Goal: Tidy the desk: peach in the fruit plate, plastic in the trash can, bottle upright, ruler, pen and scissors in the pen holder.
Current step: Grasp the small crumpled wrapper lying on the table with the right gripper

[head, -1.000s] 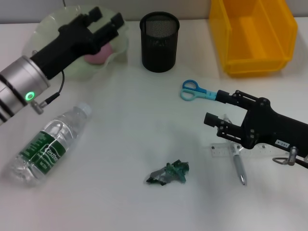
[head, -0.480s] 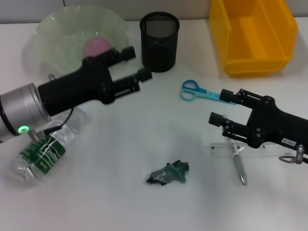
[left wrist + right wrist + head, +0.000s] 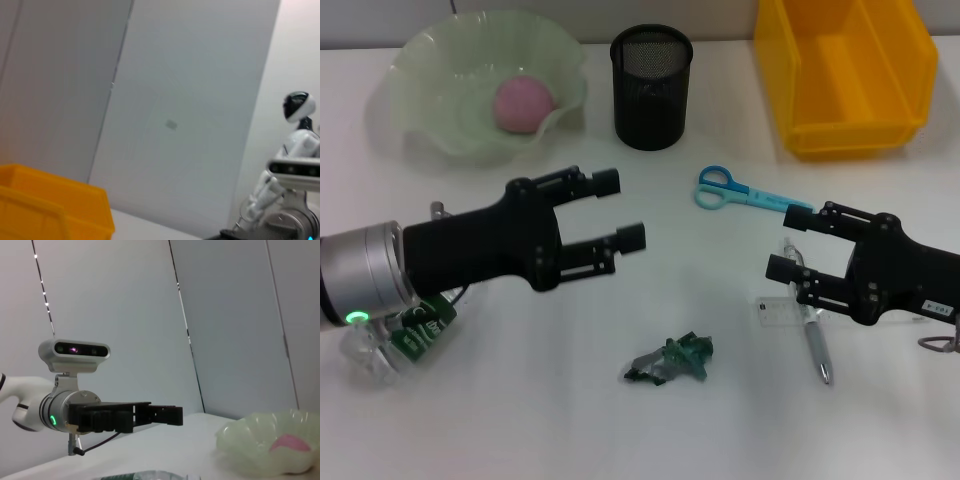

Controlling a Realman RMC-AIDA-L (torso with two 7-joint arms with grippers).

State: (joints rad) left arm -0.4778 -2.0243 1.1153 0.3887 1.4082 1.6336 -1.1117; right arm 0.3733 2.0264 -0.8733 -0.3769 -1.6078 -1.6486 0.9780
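Note:
The pink peach lies in the pale green fruit plate, which also shows in the right wrist view. My left gripper hovers open over the desk's middle, empty. Its arm covers most of the lying bottle. The crumpled green plastic lies in front of it. My right gripper stands open above the ruler and the pen, holding nothing. The blue scissors lie behind it. At the back stand the black pen holder and the yellow trash can.
The left wrist view shows a corner of the yellow trash can against a grey wall. The left gripper appears side-on in the right wrist view, with the peach in the plate farther right.
My left arm has drawn back from over the fruit plate to the desk's middle, now covering the bottle. The peach stays in the plate. My right gripper has shifted slightly right.

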